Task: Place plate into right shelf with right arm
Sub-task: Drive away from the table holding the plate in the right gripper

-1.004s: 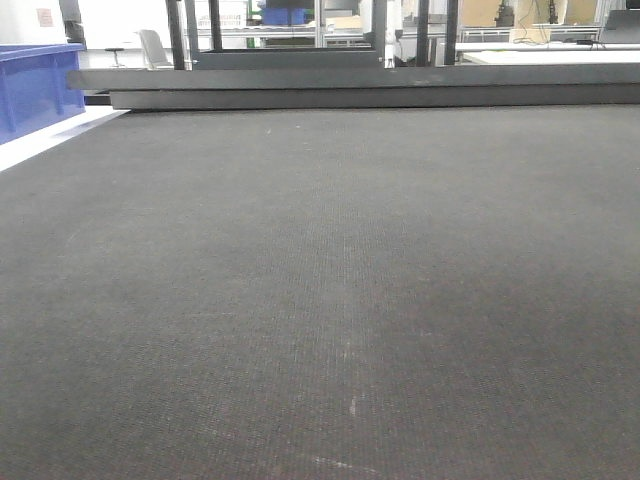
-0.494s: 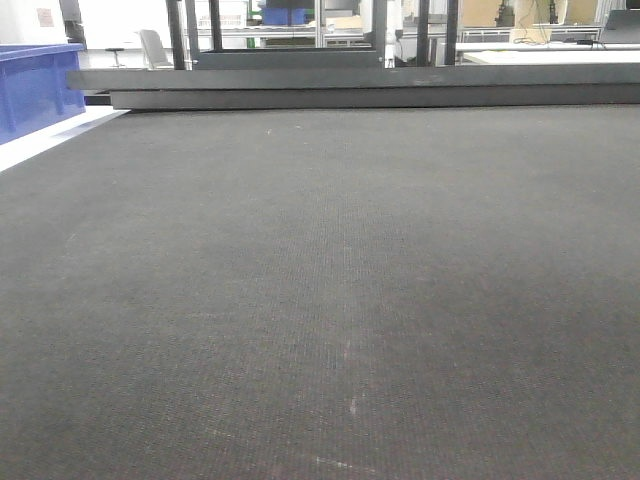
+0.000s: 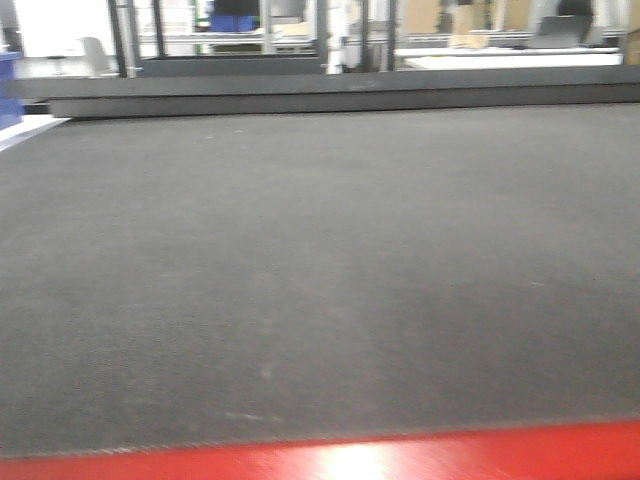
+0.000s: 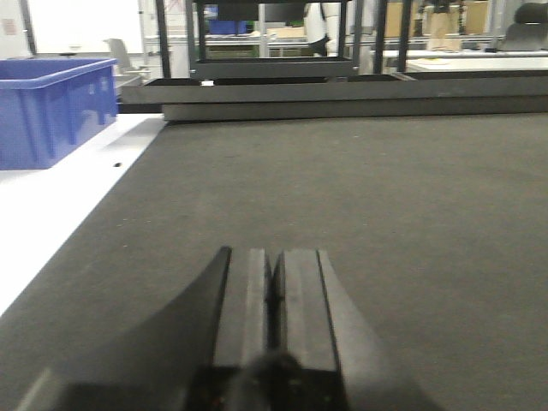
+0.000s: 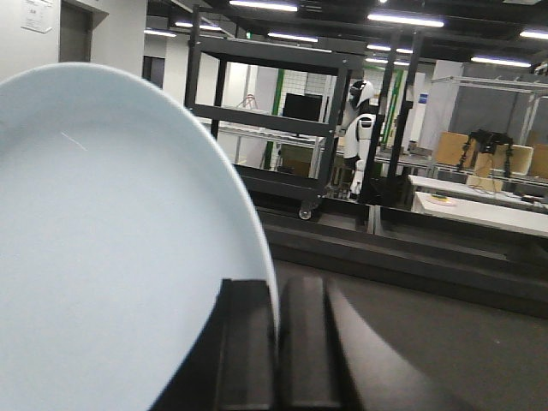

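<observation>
Holds the plate [image 5: 111, 240] by its near rim in the right gripper [image 5: 276, 295], fingers pinched on the edge, the pale disc raised on edge and filling the left of the wrist view, with a black rack [image 5: 265, 128] far behind. Shows the left gripper [image 4: 272, 265] pressed closed on nothing, low over the dark mat [image 4: 411, 214], a blue bin [image 4: 51, 107] far left on a white surface [image 4: 51, 214]. Blurred in the front view: mat, the rack and lab furniture beyond it, and a red strip [image 3: 400, 455] along the near edge.
</observation>
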Controlling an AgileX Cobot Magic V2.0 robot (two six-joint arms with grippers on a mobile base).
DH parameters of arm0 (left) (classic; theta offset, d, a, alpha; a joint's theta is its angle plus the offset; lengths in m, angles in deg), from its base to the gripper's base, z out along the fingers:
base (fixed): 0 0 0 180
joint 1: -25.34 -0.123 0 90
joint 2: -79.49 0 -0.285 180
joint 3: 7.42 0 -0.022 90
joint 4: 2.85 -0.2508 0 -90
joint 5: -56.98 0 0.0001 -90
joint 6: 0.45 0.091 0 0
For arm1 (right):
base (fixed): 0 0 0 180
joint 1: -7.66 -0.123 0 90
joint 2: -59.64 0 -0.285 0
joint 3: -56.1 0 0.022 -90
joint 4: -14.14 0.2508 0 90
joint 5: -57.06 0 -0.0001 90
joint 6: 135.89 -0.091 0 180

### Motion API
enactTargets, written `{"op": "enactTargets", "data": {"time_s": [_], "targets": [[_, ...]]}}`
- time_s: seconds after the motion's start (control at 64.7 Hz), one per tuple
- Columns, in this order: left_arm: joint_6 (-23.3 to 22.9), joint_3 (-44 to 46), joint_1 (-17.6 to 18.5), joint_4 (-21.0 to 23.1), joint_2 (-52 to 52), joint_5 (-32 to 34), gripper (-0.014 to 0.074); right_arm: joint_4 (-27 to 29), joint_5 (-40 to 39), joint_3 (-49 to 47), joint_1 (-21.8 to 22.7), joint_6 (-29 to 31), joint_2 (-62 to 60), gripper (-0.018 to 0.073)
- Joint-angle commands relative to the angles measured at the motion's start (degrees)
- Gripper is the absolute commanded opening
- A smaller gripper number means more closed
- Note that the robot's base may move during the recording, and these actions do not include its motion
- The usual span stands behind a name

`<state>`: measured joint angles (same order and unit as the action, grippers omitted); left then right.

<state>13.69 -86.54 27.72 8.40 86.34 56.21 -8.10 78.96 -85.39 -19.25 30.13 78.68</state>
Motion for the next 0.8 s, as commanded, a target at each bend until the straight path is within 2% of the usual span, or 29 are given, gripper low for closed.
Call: {"op": "enactTargets", "data": {"time_s": [0.0, 0.788], "targets": [[-0.14, -0.44, -0.19, 0.12, -0.66, 5.09, -0.0047, -1.28, -5.00, -1.57, 0.06, 0.22, 0.74, 0.0053], [-0.14, -0.44, -0.19, 0.12, -0.66, 5.09, -0.0047, -1.28, -5.00, -1.57, 0.06, 0.22, 0.74, 0.0053]]}}
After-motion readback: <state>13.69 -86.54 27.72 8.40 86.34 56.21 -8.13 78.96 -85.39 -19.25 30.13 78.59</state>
